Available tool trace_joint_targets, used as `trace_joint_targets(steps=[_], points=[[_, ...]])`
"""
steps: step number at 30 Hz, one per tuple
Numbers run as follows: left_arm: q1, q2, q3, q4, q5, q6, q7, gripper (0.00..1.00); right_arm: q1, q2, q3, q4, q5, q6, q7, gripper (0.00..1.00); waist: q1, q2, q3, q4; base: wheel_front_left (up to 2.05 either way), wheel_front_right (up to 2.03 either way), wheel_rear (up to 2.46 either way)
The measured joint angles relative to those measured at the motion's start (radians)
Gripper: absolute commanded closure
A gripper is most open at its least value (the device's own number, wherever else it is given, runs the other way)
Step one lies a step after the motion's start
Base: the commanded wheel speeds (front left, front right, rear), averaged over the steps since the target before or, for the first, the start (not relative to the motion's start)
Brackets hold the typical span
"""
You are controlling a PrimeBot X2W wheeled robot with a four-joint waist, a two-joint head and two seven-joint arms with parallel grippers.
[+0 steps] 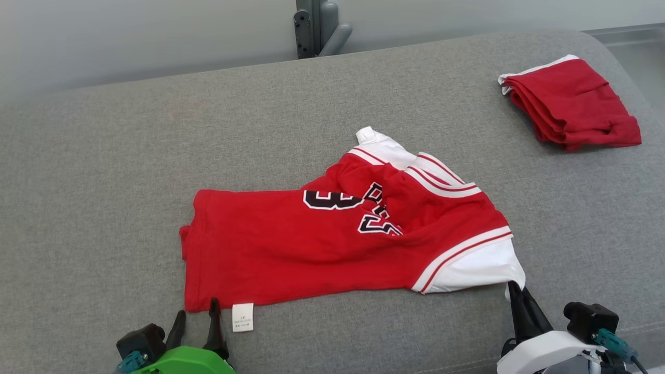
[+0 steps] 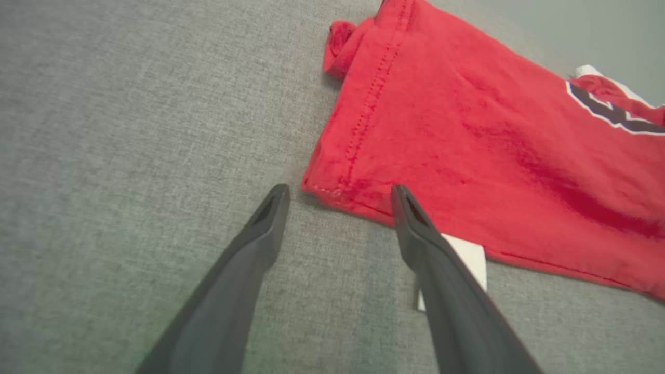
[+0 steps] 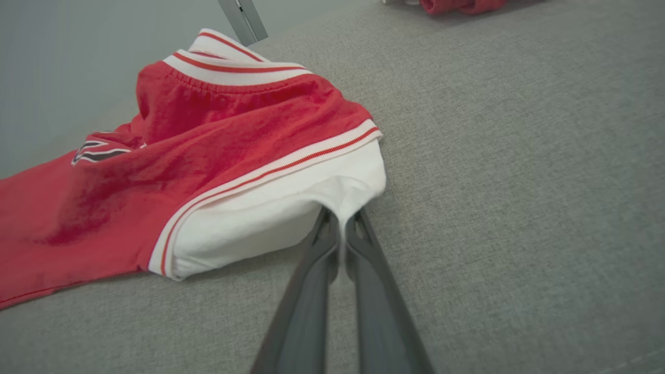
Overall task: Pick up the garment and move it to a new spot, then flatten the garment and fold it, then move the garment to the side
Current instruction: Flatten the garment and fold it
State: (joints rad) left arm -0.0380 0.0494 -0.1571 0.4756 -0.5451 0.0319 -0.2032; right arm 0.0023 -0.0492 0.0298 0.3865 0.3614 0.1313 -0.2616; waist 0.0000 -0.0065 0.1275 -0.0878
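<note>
- The red shirt (image 1: pixel 322 249) lies in the middle of a grey sofa (image 1: pixel 104 156) seat, nearer its front edge, stretched out from left to right.
- The right gripper (image 1: pixel 515 291) has its jaws pinched tight on the edge of the shirt's white sleeve (image 1: pixel 478 267), at the shirt's front right corner.
- The left gripper (image 1: pixel 197 307) holds nothing. Its jaws are wide, with the tips at the shirt's front left hem corner. One finger is over the cloth beside a white label (image 1: pixel 242 317), the other over bare sofa.
- The step in hand looks like getting a hold at both ends so the shirt can be lifted or pulled flat.
- To do it well, the left jaws should probably straddle the hem corner and close on both layers before either arm pulls.
- Pulling with the right gripper alone would likely drag and bunch the cloth.
- The left half of the shirt lies fairly flat. The right half is rumpled, with the striped white collar folded over and the black lettering creased.
- A folded red garment (image 1: pixel 571 109) sits well apart, near the sofa's far right corner.
</note>
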Motion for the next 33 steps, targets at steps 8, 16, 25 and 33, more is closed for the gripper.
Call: trace_joint_targets(steps=[8,16,25,33], points=[[-0.057,0.000,-0.016,0.076,-0.029,0.022,0.014,0.85,-0.012,0.000,0.009,-0.003,-0.003,0.000,0.000,1.00,0.0000,0.0000,0.007,-0.005,0.00,0.00,0.00],[-0.060,0.001,-0.036,0.079,-0.045,-0.002,-0.011,1.00,-0.012,0.000,0.005,-0.032,0.003,0.000,0.000,1.00,0.0000,0.0000,-0.009,-0.005,0.00,0.00,0.00],[-0.030,0.002,-0.011,-0.113,-0.041,-0.006,-0.049,1.00,-0.024,0.000,0.014,-0.158,0.072,0.000,0.000,1.00,0.0000,0.0000,-0.051,0.003,0.00,0.00,0.00],[0.013,0.003,0.003,-0.402,-0.040,-0.005,-0.054,1.00,-0.040,-0.023,0.027,-0.356,0.136,0.000,0.000,1.00,0.0000,0.0000,-0.103,0.000,0.00,0.00,0.00]])
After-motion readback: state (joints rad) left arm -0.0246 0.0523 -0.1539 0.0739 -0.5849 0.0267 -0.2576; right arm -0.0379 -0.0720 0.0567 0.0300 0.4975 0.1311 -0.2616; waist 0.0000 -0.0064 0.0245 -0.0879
